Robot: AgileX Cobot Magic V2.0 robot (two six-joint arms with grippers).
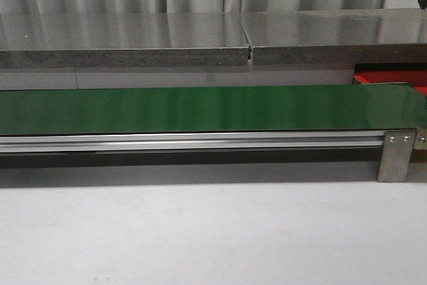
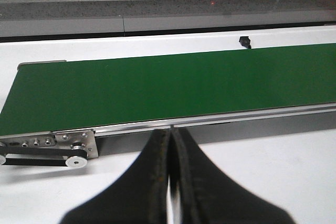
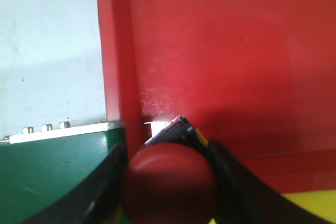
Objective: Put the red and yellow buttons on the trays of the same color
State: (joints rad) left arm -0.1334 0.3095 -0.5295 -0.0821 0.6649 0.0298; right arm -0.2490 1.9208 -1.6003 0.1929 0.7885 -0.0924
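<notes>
Red button (image 3: 170,182) sits clamped between my right gripper's (image 3: 168,187) fingers (image 3: 239,182), above the red tray (image 3: 236,51) beside the green belt (image 1: 200,108). On my left, the left gripper's (image 2: 170,182) fingers are pressed together on nothing, over the white bench (image 2: 294,171).

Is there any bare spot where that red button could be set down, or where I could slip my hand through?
The red tray floor beyond the red button shows bare, bordered by its rim beside the white table. The green belt shows nothing on it. The white table in front of the belt's rail is open too. It is crowded only around the right gripper, shut on the button.
</notes>
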